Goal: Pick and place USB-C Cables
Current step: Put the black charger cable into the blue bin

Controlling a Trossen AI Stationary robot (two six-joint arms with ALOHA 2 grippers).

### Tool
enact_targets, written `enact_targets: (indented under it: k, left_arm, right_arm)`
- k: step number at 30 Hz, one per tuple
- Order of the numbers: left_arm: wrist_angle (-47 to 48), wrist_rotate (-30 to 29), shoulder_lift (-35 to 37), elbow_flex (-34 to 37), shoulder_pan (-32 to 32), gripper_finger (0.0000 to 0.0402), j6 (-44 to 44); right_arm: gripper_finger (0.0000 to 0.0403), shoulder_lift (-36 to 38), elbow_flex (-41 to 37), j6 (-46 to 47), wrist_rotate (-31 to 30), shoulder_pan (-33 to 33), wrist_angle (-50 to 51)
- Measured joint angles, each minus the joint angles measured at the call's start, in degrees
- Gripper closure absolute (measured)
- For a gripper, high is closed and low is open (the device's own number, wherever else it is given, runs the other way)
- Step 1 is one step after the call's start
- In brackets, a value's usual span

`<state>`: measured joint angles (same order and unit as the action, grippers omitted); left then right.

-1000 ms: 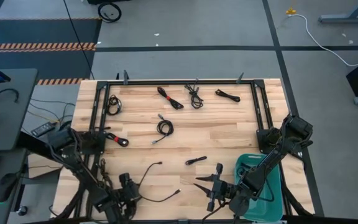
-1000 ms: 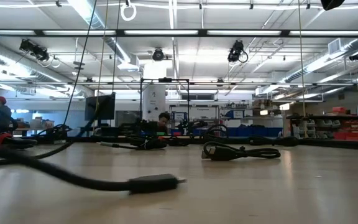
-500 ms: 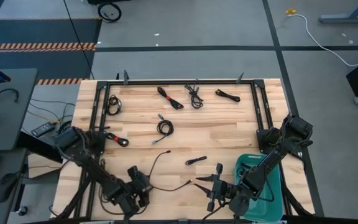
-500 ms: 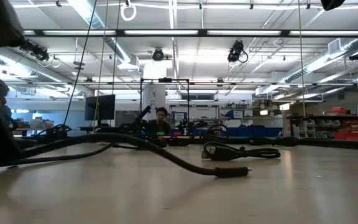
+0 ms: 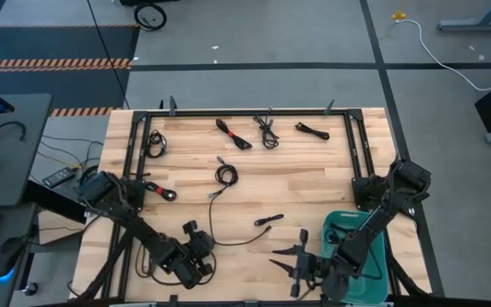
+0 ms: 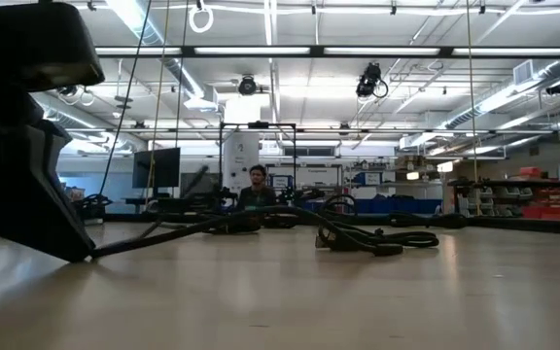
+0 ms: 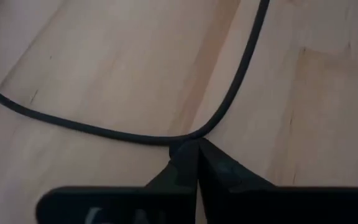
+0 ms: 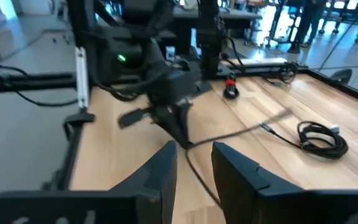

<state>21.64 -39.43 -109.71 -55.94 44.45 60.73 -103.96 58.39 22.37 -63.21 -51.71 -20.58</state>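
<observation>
My left gripper (image 5: 203, 248) stands near the table's front edge, left of the middle, shut on a thin black USB-C cable (image 5: 233, 242). The cable runs from the gripper toward the right and toward the far side. In the low view the gripper (image 6: 84, 251) is the dark mass at the left, its tip down on the wood. My right gripper (image 5: 300, 261) hovers open by the green bin (image 5: 366, 266), with nothing between its fingers (image 8: 165, 167). More coiled USB-C cables lie flat on the table: (image 5: 226, 174), (image 5: 268, 220), (image 5: 233, 135), (image 5: 267, 131), (image 5: 312, 130), (image 5: 155, 143). My left gripper pinches the cable at a bend along its length (image 7: 180, 139), between its two shut fingers (image 7: 211, 163). The fingers slant down from above and lie across the cord. The pinched spot is at the table top. Both runs of the cable (image 7: 241, 68) trail off slack over the wood.
A black metal frame (image 5: 136, 145) borders the table's left, far and right sides. A red-tied cable (image 5: 162, 193) lies by the left rail. A person (image 6: 256, 185) sits far behind the table. Bare wood lies between the two grippers.
My left gripper has slid toward the table's right edge along the front. The cable has been dragged with it. Its loop has swung round, and one end now points toward the far side. My right gripper has drawn back slightly toward the near edge.
</observation>
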Motion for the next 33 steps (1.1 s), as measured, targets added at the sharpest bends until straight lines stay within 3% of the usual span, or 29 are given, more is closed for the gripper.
enact_targets:
  k: [4, 11, 16, 22, 25, 28, 33]
  left_arm:
    - [0.6, 0.9, 1.6, 0.2, 1.7, 0.0397, -2.0]
    - [1.2, -0.7, 7.1, -3.3, 4.0, 0.0385, -18.6]
    - [0.6, 10.2, 5.4, -3.6, -2.3, 0.0315, -29.2]
    - [-4.5, 15.0, 2.5, -3.6, -8.9, 0.0202, -38.4]
    - [-6.3, 18.8, 1.5, -3.7, -10.9, 0.0181, -40.8]
    - [-7.5, 20.3, 0.8, -3.8, -11.6, 0.0212, -41.3]
    - [-7.3, 21.1, 2.1, -3.7, -11.0, 0.0364, -41.4]
  right_arm:
    - [0.0307, 0.0, 0.0, -1.7, -1.2, -2.9, -2.2]
    - [0.0322, 0.0, 0.0, -2.3, -1.6, -3.8, -2.5]
    - [0.0327, 0.0, 0.0, -2.6, -1.1, -2.2, -2.5]
    - [0.0328, 0.0, 0.0, -2.7, 1.3, -1.6, -2.7]
    - [0.0328, 0.0, 0.0, -2.6, 2.1, -2.1, -3.5]
    - [0.0328, 0.0, 0.1, -2.4, 6.8, -2.3, -3.8]
    - [0.0328, -1.8, 0.1, -0.1, 13.6, -0.6, -4.8]
